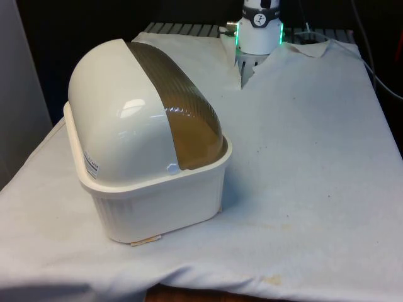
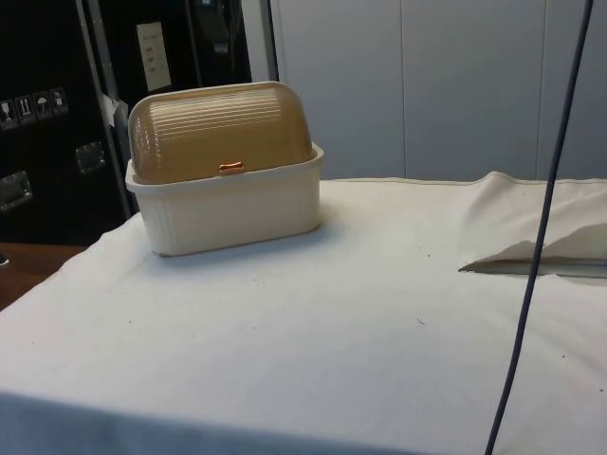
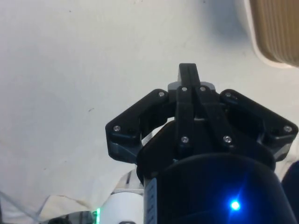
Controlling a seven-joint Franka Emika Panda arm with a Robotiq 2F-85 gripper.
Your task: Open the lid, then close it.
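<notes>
A cream bread box (image 1: 126, 157) stands on the front view's left part of the table, its brown ribbed roll lid (image 1: 182, 107) pulled down shut. From the side, the lid (image 2: 218, 128) covers the box (image 2: 232, 213), and a small orange handle (image 2: 230, 167) sits at its lower rim. My gripper (image 3: 188, 74) hangs high over the bare white cloth, away from the box, with its fingers together and nothing between them. A corner of the brown lid (image 3: 275, 28) shows beyond the gripper in the wrist view.
The white cloth (image 1: 302, 157) covers most of the table. The robot's base (image 1: 259, 28) stands at the far end, where the cloth is slit. A raised fold (image 2: 531, 251) lies on the cloth, and a dark cable (image 2: 536, 256) hangs in front of it in the side view.
</notes>
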